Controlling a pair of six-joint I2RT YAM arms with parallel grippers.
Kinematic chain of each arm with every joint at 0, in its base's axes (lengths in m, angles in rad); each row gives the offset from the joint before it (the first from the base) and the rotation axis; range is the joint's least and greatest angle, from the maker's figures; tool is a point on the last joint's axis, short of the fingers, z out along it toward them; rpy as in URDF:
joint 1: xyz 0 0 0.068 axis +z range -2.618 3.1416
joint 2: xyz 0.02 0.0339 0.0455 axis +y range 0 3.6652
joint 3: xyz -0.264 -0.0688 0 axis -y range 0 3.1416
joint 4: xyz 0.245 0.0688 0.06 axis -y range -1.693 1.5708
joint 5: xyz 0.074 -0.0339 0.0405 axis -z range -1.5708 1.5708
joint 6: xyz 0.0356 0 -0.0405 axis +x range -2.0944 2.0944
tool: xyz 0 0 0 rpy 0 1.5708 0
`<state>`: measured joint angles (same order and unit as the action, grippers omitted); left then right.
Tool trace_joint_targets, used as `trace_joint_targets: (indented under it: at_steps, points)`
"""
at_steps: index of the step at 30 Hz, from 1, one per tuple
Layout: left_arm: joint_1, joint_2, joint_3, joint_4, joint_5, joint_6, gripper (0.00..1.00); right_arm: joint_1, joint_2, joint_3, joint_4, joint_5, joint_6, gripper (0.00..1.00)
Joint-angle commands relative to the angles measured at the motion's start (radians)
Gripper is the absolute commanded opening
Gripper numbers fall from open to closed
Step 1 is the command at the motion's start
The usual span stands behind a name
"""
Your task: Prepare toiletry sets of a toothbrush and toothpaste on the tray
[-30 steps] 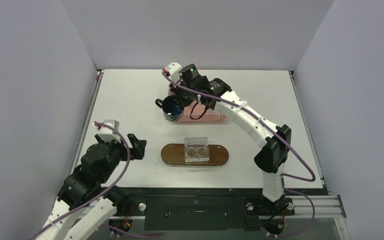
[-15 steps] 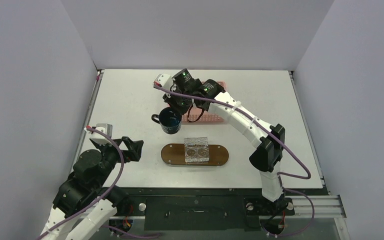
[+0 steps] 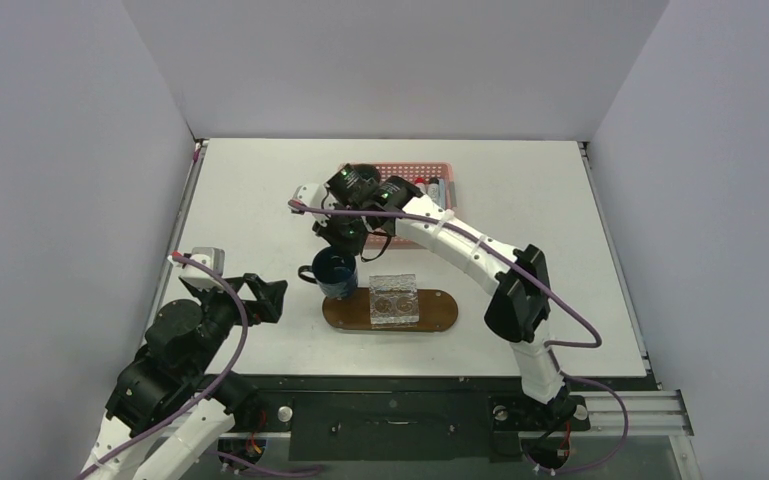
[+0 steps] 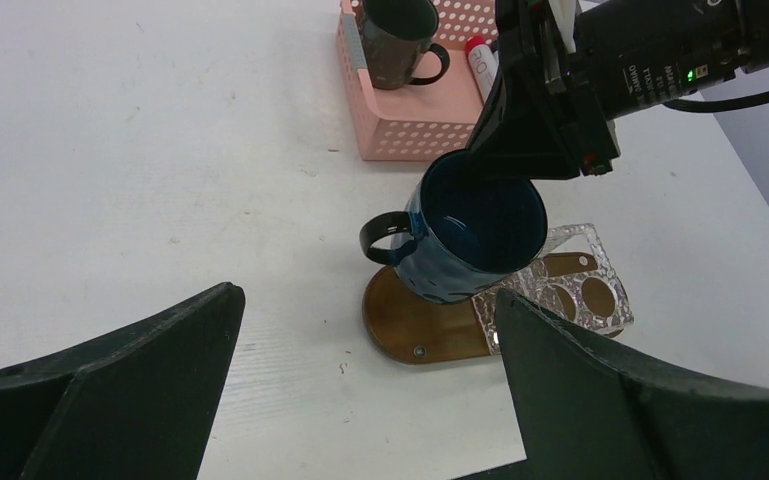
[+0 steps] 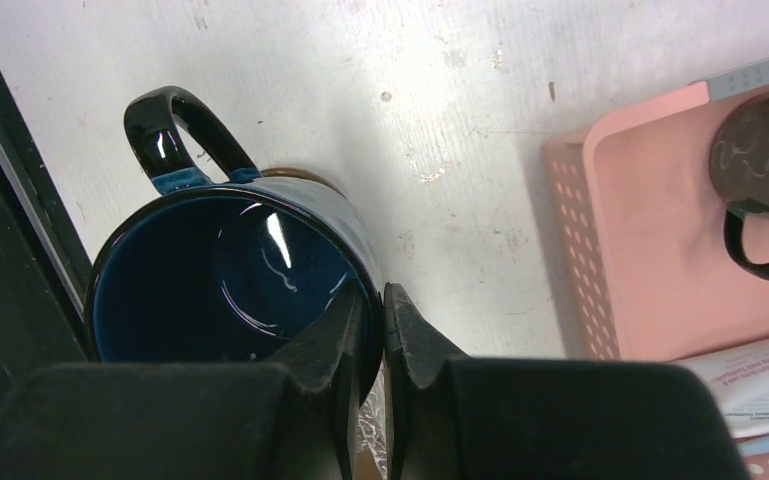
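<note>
My right gripper (image 3: 341,243) is shut on the rim of a dark blue mug (image 3: 332,272), holding it over the left end of the tray (image 3: 442,312), a flat dark brown oval board. In the right wrist view one finger is inside the mug (image 5: 200,290) and one outside. The left wrist view shows the mug (image 4: 475,228) above the tray (image 4: 425,325). My left gripper (image 3: 267,297) is open and empty, left of the tray. A toothpaste tube (image 5: 755,385) lies in the pink basket (image 3: 438,187). No toothbrush shows.
A small clear square holder (image 3: 394,298) with two round holes stands on the middle of the tray. A second dark mug (image 4: 396,38) lies in the pink basket at the back. White walls enclose the table on three sides.
My right arm has carried the blue mug from the pink basket forward and down to the tray's left end. My left arm pulled back slightly, then stayed still.
</note>
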<state>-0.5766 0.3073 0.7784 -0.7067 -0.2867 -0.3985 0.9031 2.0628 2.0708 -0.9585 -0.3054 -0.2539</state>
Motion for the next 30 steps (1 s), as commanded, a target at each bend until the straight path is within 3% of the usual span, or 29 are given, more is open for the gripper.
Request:
trace_joint_targets:
  at_steps: [1, 16, 30]
  points:
    - [0.012, -0.009, -0.002, 0.044, 0.017, 0.017, 0.96, 0.011, -0.025, -0.037, 0.085, -0.053, -0.012, 0.0]
    - [0.038, 0.004, -0.004, 0.052, 0.053, 0.025, 0.96, 0.036, -0.087, -0.287, 0.342, -0.045, 0.062, 0.0]
    - [0.051, 0.009, -0.007, 0.057, 0.072, 0.029, 0.96, 0.04, -0.16, -0.431, 0.464, -0.003, 0.097, 0.0]
